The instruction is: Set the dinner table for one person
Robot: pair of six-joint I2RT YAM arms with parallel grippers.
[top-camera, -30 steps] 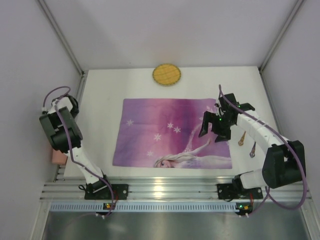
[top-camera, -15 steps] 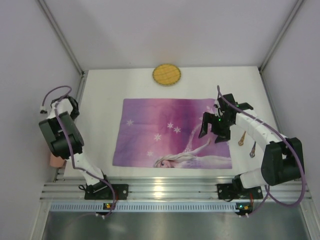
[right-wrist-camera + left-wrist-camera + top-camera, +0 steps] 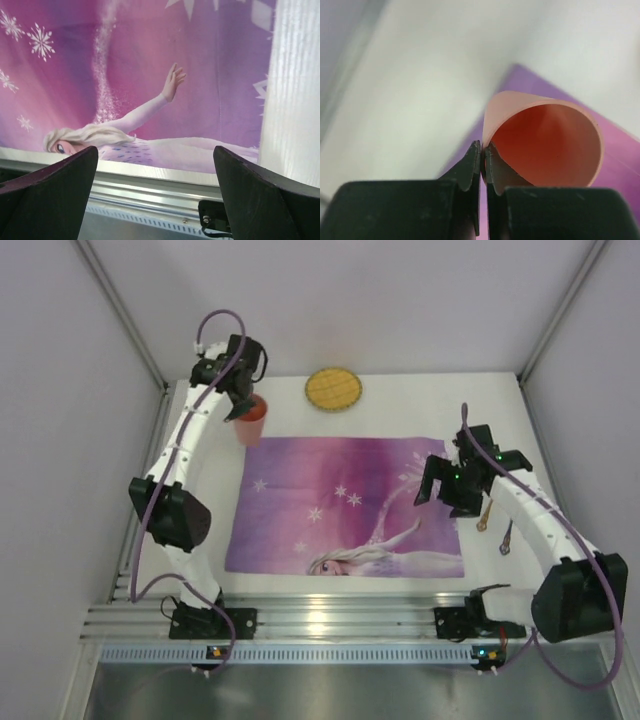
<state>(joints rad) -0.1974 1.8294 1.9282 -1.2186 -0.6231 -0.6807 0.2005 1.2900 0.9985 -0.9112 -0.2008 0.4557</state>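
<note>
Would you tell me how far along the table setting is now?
Done: the purple placemat lies flat on the dinner table. In hand: the left gripper pinches the rim of the orange cup by the mat's far left corner; the right gripper hangs open over its right edge. Left: the yellow plate at the far edge and two utensils right of the mat.

My table carries a placemat at centre, a yellow disc at twelve, two utensils at three.
</note>
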